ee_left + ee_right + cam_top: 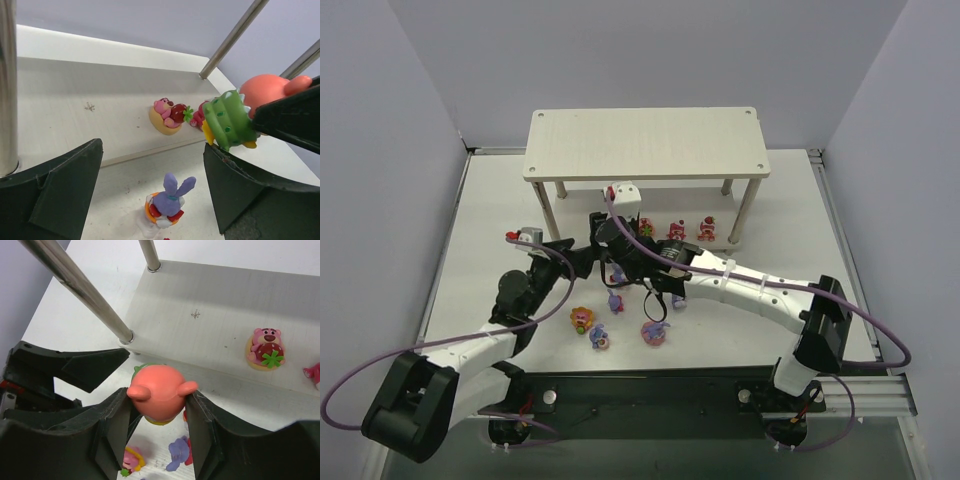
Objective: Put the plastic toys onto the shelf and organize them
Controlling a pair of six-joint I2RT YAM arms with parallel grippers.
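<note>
My right gripper (160,396) is shut on a salmon-pink round toy (161,390) with a green and yellow underside. It holds the toy in the air just in front of the shelf's lower tier (220,305). The same toy shows in the left wrist view (235,112). My left gripper (152,146) is open and empty, well above the table. In the top view the two grippers, left (586,258) and right (612,244), are close together before the shelf (645,140). Three red-pink toys (675,230) stand on the lower tier.
A pink bear toy with a strawberry (265,346) sits on the lower tier. Metal shelf legs (85,290) rise close to both grippers. Several loose toys (582,318) and bunnies (655,330) lie on the table near the arms. A white box on the right arm sits in front of the shelf.
</note>
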